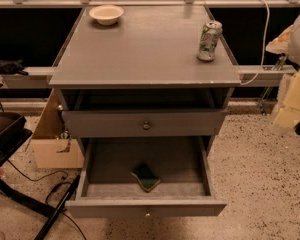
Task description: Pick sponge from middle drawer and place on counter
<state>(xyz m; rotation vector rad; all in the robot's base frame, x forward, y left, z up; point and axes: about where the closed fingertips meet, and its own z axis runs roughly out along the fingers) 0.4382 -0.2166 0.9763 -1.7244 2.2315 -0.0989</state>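
The sponge [146, 177] lies in the open middle drawer [115, 164], near its front middle, with the dark green face up and a pale edge showing. The drawer is pulled far out, with its knob at the front edge. The grey counter [145, 54] tops the cabinet. My gripper [290, 106] is a blurred pale shape at the right edge of the view. It is higher than the upper drawer and well to the right of the cabinet and the sponge. It holds nothing that I can see.
A cream bowl [106, 14] stands at the counter's back left and a green soda can [209, 40] near its right edge. The upper drawer [146, 125] is slightly out above the open one. A cardboard box [52, 144], a black stand [10, 149] and cables lie on the floor at left.
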